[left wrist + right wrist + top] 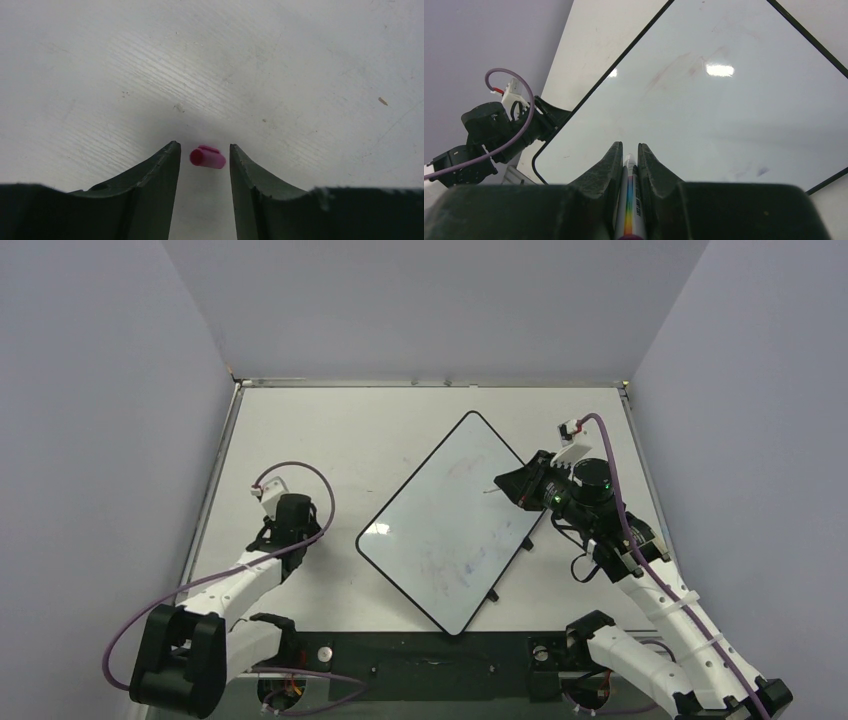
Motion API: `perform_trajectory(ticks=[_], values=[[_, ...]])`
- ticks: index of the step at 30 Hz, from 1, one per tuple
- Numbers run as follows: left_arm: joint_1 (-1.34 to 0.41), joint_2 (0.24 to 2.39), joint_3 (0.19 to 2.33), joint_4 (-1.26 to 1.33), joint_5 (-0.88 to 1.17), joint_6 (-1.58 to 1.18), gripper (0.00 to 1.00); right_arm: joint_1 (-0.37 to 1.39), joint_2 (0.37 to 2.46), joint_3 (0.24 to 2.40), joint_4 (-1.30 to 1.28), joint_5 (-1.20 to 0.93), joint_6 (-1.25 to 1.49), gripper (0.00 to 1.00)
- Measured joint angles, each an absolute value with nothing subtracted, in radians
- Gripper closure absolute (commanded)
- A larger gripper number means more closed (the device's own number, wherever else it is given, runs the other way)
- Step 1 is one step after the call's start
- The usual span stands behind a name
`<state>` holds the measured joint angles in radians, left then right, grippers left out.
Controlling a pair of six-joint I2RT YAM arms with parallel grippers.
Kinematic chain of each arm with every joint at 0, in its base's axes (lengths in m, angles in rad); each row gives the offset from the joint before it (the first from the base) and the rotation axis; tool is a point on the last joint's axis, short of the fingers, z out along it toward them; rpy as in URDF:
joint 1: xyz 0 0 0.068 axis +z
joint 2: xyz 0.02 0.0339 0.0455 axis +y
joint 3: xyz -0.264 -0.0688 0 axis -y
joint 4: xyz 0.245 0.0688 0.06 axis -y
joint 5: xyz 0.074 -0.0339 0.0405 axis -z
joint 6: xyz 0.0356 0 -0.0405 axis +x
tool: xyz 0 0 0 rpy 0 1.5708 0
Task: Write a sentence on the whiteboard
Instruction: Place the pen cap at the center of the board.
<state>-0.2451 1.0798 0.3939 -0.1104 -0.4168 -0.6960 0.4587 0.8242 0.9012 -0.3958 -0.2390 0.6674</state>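
The whiteboard (450,520) lies turned diagonally in the middle of the table, also filling the right wrist view (724,110). It carries only faint purple smudges; the sentence is not written yet. My right gripper (512,483) hovers over the board's right edge, shut on a white marker (629,200) with a rainbow stripe, tip pointing at the board (630,149). My left gripper (202,146) points down at the bare table left of the board (283,530). It is open, and a small pink marker cap (207,157) sits between its fingertips with a gap on either side.
The off-white tabletop (330,430) is walled in by grey panels on the left, back and right. The left arm (489,130) shows beyond the board's corner in the right wrist view. Both arm bases stand along the dark near edge (430,655).
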Motion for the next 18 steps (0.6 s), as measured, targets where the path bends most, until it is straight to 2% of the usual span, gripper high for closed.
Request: perform_trajectory(ticks=[7, 12, 18], values=[[-0.213, 1.118, 0.394, -0.099, -0.393, -0.687, 0.58, 0.459, 0.82, 0.9, -0.397, -0.236, 0.667, 1.0], [-0.211, 1.066, 0.405, -0.07, -0.347, -0.615, 0.58, 0.459, 0.804, 0.899, -0.399, -0.223, 0.657, 1.0], [-0.159, 1.055, 0.571, -0.014, -0.244, -0.536, 0.58, 0.459, 0.801, 0.899, -0.412, -0.195, 0.634, 1.0]])
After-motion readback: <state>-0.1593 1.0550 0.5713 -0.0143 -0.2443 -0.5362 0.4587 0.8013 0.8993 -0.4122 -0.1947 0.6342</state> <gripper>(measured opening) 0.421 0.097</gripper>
